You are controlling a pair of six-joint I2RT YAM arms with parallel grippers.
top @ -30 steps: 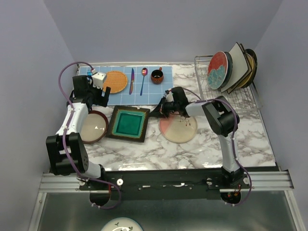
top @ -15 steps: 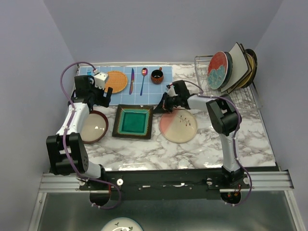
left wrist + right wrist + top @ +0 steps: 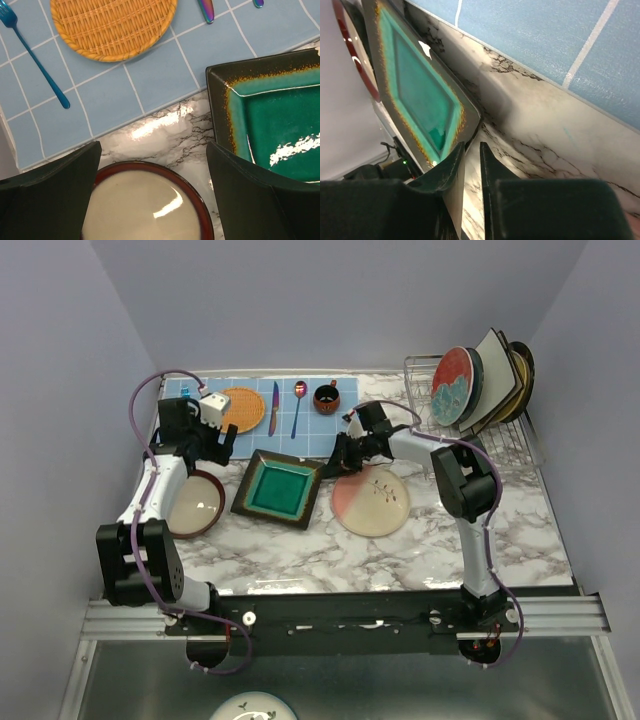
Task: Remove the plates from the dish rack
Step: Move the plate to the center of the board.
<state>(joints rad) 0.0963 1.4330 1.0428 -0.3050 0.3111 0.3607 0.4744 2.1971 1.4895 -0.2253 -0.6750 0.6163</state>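
Hovering with left gripper point(image 3: 152, 150) wide open, empty, over red-rimmed plate point(image 3: 145, 210) at left. Resting right gripper point(image 3: 471, 147), open just a crack, hold unclear, between green plate point(image 3: 277, 490) and pink plate point(image 3: 372, 502), middle. Leaving more plates point(image 3: 455, 385) standing in rack point(image 3: 500, 445), upper right.

The left arm point(image 3: 158, 485) reaches up along the counter's point(image 3: 400, 550) left edge with its wrist bent over. The left gripper point(image 3: 218, 445) points down, jaws spread wide. The right arm point(image 3: 476, 540) folds at the elbow and stretches left toward the counter's middle. The right gripper point(image 3: 336, 462) sits low, jaws parted only a sliver, it seems.
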